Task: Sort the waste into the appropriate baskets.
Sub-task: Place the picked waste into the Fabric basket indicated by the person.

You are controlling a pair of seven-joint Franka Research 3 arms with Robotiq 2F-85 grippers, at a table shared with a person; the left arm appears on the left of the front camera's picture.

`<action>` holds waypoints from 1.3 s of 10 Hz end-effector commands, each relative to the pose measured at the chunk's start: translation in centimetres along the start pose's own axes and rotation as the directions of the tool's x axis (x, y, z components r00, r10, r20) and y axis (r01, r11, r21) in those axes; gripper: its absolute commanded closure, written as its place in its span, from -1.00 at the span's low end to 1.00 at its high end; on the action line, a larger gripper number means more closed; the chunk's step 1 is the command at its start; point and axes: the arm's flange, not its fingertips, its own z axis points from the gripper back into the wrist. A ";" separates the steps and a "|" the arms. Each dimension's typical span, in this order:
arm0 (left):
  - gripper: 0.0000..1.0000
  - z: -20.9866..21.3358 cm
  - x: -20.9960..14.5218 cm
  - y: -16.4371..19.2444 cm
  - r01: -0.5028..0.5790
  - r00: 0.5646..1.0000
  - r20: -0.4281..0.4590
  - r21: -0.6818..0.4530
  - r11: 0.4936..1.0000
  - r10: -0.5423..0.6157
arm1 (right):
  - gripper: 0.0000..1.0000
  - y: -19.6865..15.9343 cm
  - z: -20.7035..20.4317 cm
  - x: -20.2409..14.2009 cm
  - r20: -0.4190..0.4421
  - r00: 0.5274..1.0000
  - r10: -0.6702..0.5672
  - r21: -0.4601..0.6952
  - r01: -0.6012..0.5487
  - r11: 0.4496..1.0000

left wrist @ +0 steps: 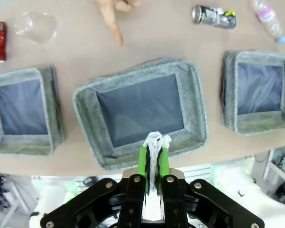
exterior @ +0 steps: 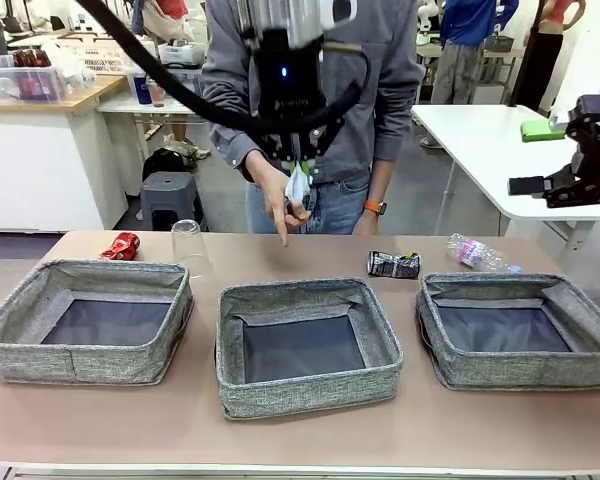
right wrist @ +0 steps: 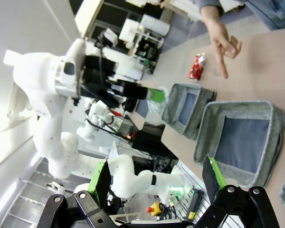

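My left gripper (exterior: 298,172) hangs high over the table's middle, shut on a crumpled white tissue (exterior: 298,187). In the left wrist view the tissue (left wrist: 156,141) pokes out between the green pads above the near wall of the middle basket (left wrist: 88,102). Three grey baskets stand in a row: left (exterior: 75,362), middle (exterior: 300,392), right (exterior: 520,372). Behind them lie a crushed red can (exterior: 122,246), a clear cup (exterior: 188,243), a dark crushed can (exterior: 393,264) and a clear bottle (exterior: 475,252). My right gripper (right wrist: 157,180) is open and holds nothing, raised at the far right (exterior: 555,180).
A person stands at the far side. One hand (exterior: 278,205) points a finger down at the table behind the middle basket. A white table (exterior: 480,140) with a green object stands behind at the right. Bare tabletop runs in front of the baskets.
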 end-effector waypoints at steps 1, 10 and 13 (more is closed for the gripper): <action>0.88 -3.0 -2.1 0.6 0.060 0.998 0.016 -0.004 0.998 -0.060 | -1.00 0.0 -0.2 0.3 0.012 1.000 0.023 0.022 -0.023 0.999; -0.20 -12.2 -2.8 -0.4 0.135 0.985 -0.108 -0.028 0.990 -0.137 | -1.00 0.0 -0.2 0.3 0.012 1.000 0.023 0.022 -0.023 0.999; -1.00 -12.2 -2.7 -0.6 0.136 0.984 -0.111 -0.019 0.990 -0.138 | -1.00 0.0 -0.2 0.3 0.012 1.000 0.023 0.022 -0.023 0.999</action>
